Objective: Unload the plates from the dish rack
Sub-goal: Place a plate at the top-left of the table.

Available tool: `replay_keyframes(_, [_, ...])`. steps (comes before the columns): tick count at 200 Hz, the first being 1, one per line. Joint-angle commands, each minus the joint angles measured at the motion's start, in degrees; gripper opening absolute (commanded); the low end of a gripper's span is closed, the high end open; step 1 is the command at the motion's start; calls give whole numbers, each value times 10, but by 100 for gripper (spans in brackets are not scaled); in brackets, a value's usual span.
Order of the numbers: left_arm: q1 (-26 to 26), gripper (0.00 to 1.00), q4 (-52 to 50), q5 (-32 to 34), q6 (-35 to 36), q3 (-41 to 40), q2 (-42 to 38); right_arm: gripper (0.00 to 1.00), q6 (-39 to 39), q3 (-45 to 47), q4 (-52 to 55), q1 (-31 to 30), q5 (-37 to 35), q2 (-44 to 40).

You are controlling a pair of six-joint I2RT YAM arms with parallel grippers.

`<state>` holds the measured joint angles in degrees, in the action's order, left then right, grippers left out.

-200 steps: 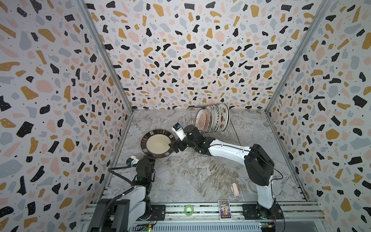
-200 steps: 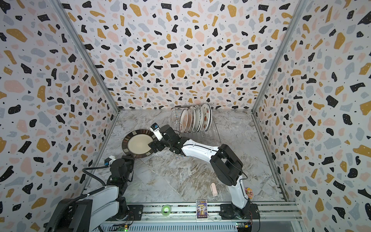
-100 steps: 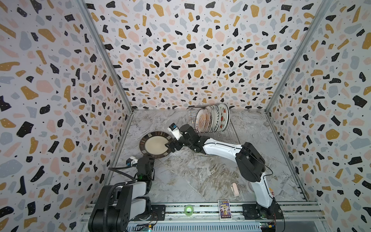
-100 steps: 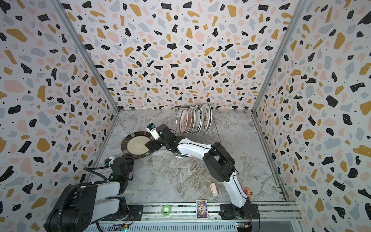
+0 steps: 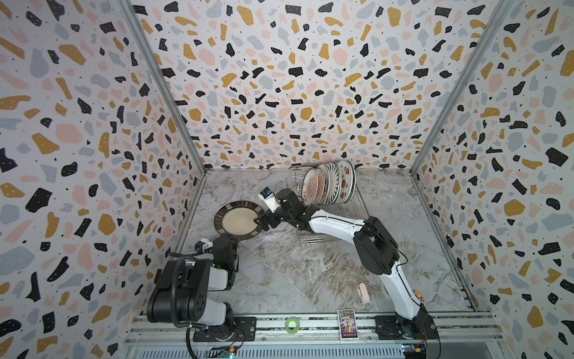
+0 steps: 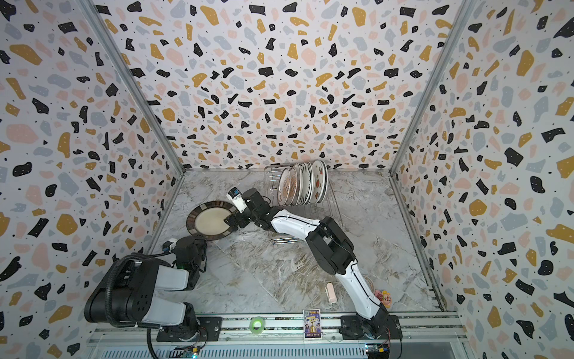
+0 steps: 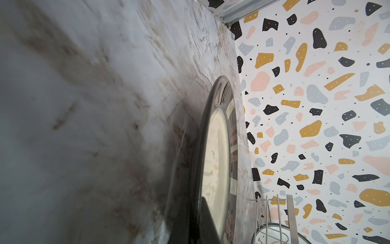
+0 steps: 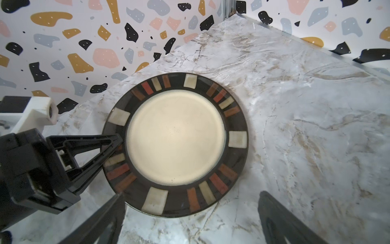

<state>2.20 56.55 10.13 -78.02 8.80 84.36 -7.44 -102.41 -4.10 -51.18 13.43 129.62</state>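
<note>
Plate (image 5: 239, 220) lies flat, face up, on counter (image 5: 310, 273), edge between wide-spread, empty right jaws; left jaws closed on its rim.

**Top views:** you look from high over the front rail (image 5: 316, 323), down toward the back wall (image 5: 295, 93); both hold the whole table (image 5: 310, 273), rack (image 5: 354, 206) and plate (image 5: 239, 220).

**Left wrist view:** you skim the table (image 7: 84, 105), very near the plate's (image 7: 215, 160) edge; a rack (image 7: 268, 209) corner shows, possibly holding another plate.

**Right wrist view:** you look down on the same plate (image 8: 175, 137), close, sharing it with the others.
</note>
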Motion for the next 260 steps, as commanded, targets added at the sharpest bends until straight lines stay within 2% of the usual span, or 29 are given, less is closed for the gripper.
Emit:
replay_keyframes(1, [3,0,133,-4,-5,46,32,99,3,-27,5,6,12,-4])
replay_keyframes(40, [4,0,220,-30,-22,68,120,99,5,-40,-5,7,12,10])
replay_keyframes(61, [4,0,200,-31,-17,82,130,99,7,-53,0,8,14,18])
replay_keyframes(71, [4,4,197,-23,-15,83,132,99,8,-59,3,9,15,22])
replay_keyframes(97, [4,8,187,-1,-2,82,132,99,6,-68,4,11,15,29])
replay_keyframes(140, [7,12,184,-27,0,98,155,99,3,-77,2,7,22,40])
replay_keyframes(160, [8,24,160,-17,19,103,154,99,2,-76,4,7,20,37])
replay_keyframes(191, [13,28,149,-15,23,101,154,99,-2,-55,-5,7,19,20])
replay_keyframes(229, [15,57,137,-21,18,95,147,99,-3,-23,-16,4,15,-7])
replay_keyframes(260, [16,69,119,-17,15,90,135,99,-6,-8,-20,-1,20,-23])
